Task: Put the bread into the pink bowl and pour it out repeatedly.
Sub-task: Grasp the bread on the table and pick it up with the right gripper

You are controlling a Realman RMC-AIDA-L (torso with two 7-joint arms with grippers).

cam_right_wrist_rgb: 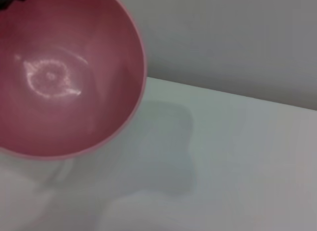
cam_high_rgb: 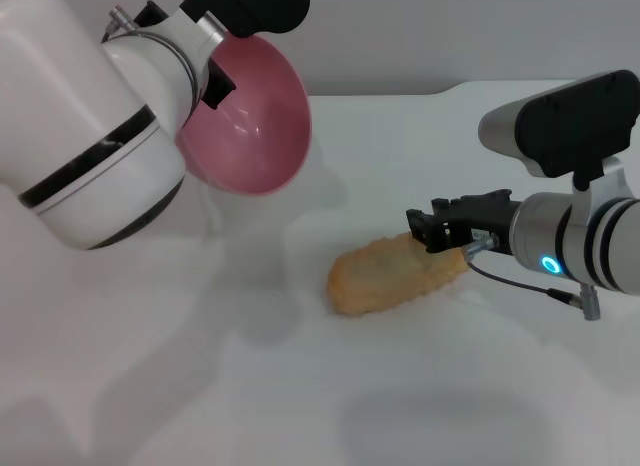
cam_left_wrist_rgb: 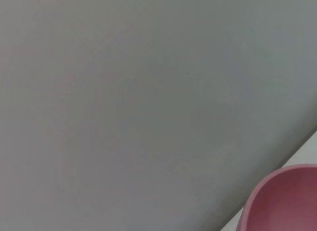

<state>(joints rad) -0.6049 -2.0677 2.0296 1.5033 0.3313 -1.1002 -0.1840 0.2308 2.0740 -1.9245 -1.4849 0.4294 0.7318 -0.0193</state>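
Observation:
The pink bowl (cam_high_rgb: 250, 116) hangs in the air at the back left, tipped on its side with its empty, glossy inside facing the right arm. My left gripper (cam_high_rgb: 215, 81) is shut on its rim. A piece of the bowl (cam_left_wrist_rgb: 287, 201) shows in the left wrist view, and its empty inside (cam_right_wrist_rgb: 54, 77) fills much of the right wrist view. The bread (cam_high_rgb: 390, 276) lies pale tan side up on the white table (cam_high_rgb: 200, 386), near the middle. My right gripper (cam_high_rgb: 428, 231) sits low at the loaf's right end, touching or just above it.
A grey wall stands behind the table's far edge (cam_high_rgb: 400, 91). The bulky left arm (cam_high_rgb: 90, 136) fills the upper left of the head view. A cable (cam_high_rgb: 510, 281) loops below the right wrist.

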